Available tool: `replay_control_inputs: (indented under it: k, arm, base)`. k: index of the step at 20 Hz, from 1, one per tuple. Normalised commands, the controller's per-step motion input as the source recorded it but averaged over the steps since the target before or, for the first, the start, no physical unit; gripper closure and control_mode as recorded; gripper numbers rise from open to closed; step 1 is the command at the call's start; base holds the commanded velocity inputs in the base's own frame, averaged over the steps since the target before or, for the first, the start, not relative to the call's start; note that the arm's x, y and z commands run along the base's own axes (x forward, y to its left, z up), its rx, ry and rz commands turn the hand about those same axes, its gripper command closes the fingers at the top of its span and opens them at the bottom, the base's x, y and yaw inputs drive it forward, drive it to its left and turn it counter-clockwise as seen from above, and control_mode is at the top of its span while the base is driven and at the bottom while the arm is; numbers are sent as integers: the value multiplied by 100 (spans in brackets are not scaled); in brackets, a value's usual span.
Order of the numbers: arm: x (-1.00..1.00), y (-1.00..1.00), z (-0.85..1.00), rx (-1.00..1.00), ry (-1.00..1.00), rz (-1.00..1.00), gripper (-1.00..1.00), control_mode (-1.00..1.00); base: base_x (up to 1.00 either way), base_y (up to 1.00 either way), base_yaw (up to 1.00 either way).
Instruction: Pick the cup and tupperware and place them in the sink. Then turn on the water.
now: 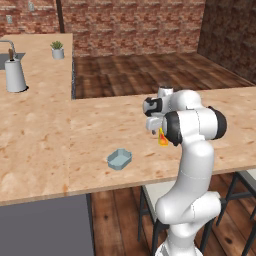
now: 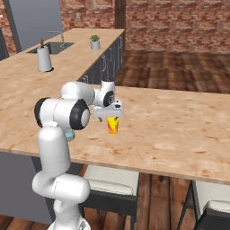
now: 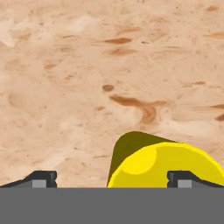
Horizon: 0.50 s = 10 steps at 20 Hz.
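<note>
The yellow cup [image 2: 113, 125] with its red-orange band stands upright on the wood-look counter [image 2: 179, 130], partly behind my arm in the left base view [image 1: 162, 138]. My gripper [image 2: 109, 115] hovers just above it, open. In the hand view the cup's rim [image 3: 162, 166] lies partly under the right fingertip and reaches out past it. The pale blue-grey tupperware [image 1: 119, 159] rests on the counter to the left of the cup, nearer the front edge. The dark sink [image 2: 50, 48] with its grey faucet [image 2: 58, 35] is far off on the back counter. No water runs.
A grey metal canister [image 2: 44, 59] stands next to the sink, and a small potted plant [image 2: 95, 42] sits farther along that counter. Stools [image 2: 110, 179] are tucked under the counter's front edge by my base. Brick walls close the room behind.
</note>
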Motion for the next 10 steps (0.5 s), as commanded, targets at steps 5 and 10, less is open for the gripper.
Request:
replay_control_inputs:
  k: [5, 10]
  arm:
    - [0, 0, -9, 0, 0, 0, -100, -100]
    - [0, 0, -6, 0, 0, 0, 100, -100]
  base:
    - [0, 0, 0]
    - [0, 0, 0]
